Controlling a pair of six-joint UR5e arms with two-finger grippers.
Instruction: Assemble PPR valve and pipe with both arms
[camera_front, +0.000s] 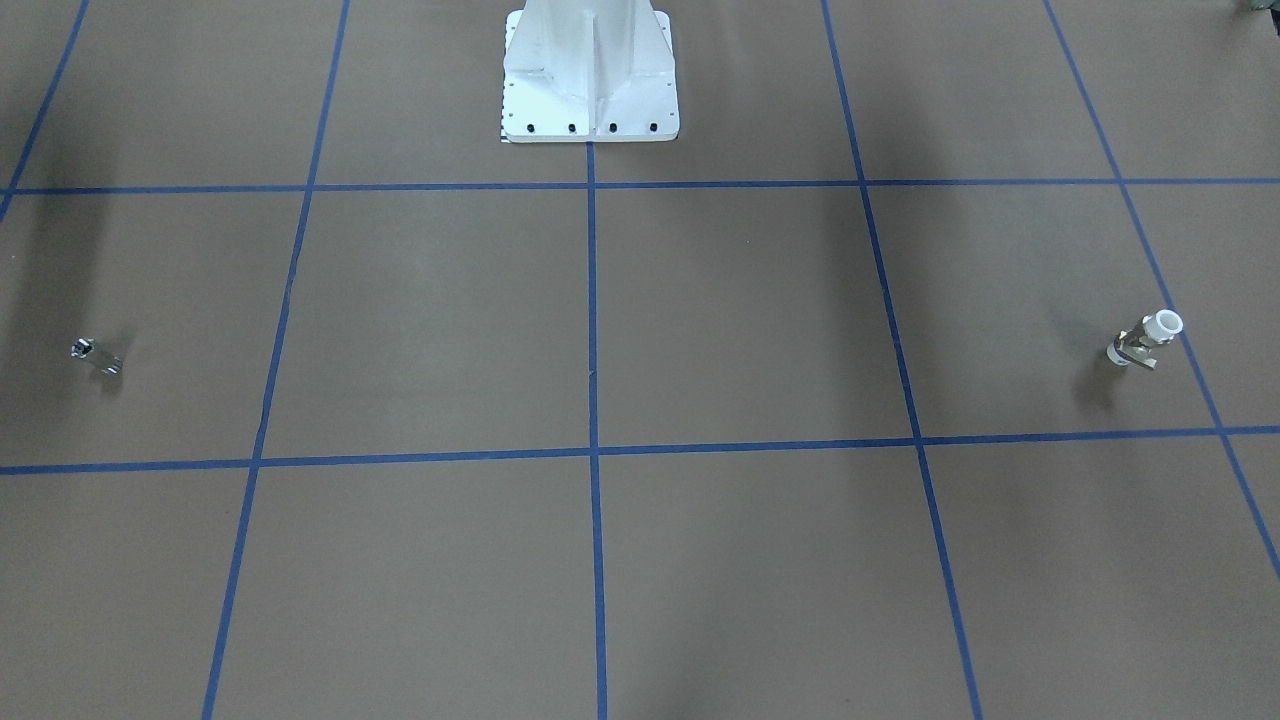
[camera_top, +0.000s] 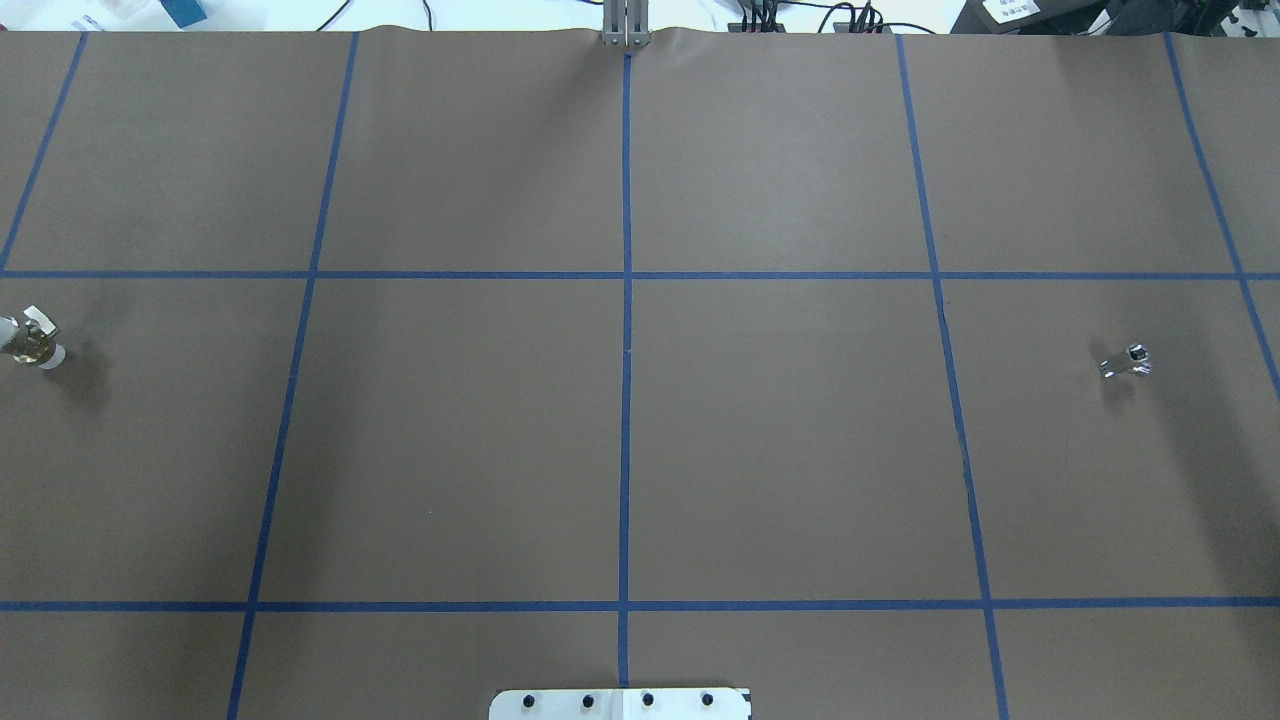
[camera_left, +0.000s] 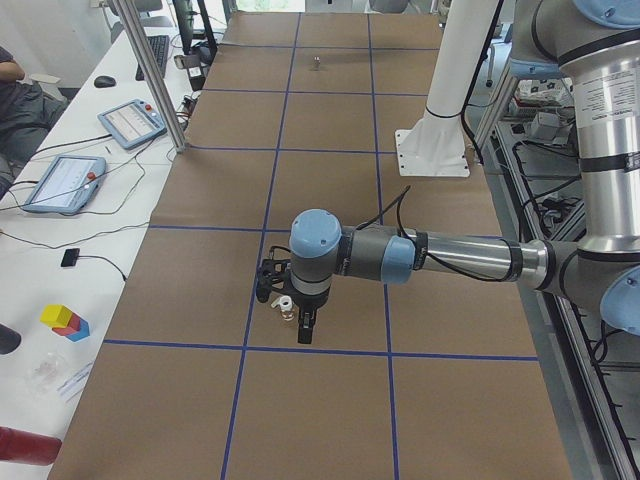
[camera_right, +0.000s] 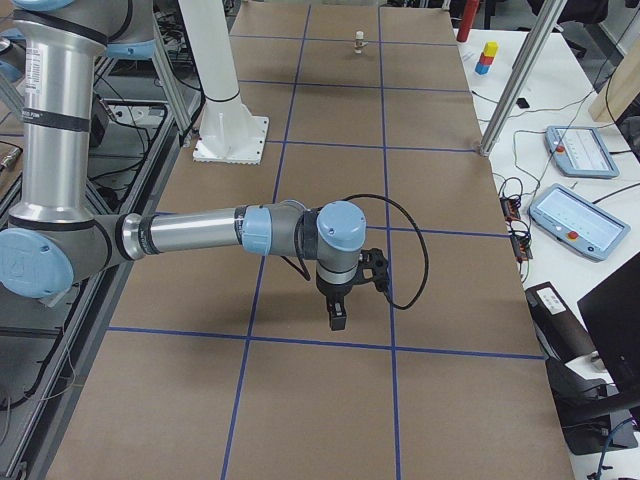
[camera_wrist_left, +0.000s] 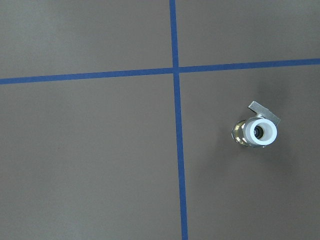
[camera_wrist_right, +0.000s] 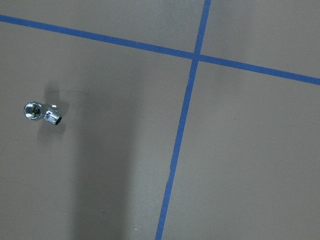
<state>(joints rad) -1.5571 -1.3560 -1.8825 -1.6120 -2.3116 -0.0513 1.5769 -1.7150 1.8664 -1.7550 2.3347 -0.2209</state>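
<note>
Counter (camera_top: 780, 440): brown sheet marked into a grid by blue tape (camera_top: 626, 400). It carries both parts, well apart at opposite ends.
Pedestal (camera_front: 590, 75): white bolted base at the robot's edge, between the two parts. Both fixed downward views cut it off.
PPR valve (camera_wrist_left: 257, 130): on the robot's left side, standing on end with the white collar up and the grey tab to one side, just beside a tape line. Judged to be staged so that the left arm alone reaches it.
Left arm (camera_left: 440, 255): stretched low over the counter with its wrist above the valve. The valve sits off-centre in the wrist view, so a sideways correction is probably needed before descent.
Left jaws: visible only from the table's end. They are wide open.
Pipe (camera_wrist_right: 42, 113): on the robot's right side, with bare counter all around. Judged to be staged for the right arm.
Right arm (camera_right: 200, 232): stretched out likewise, wrist pointing down. The pipe lies near the left edge of its wrist view.
Right jaws: visible only from the table's end. They are wide open.
Hidden: neither arm appears in the overhead or front-facing view. The overhead frame clips the valve, and the pipe is too small and glary to read how it lies.
Far edge: cables (camera_top: 850, 12) beyond the sheet, cropped.
</note>
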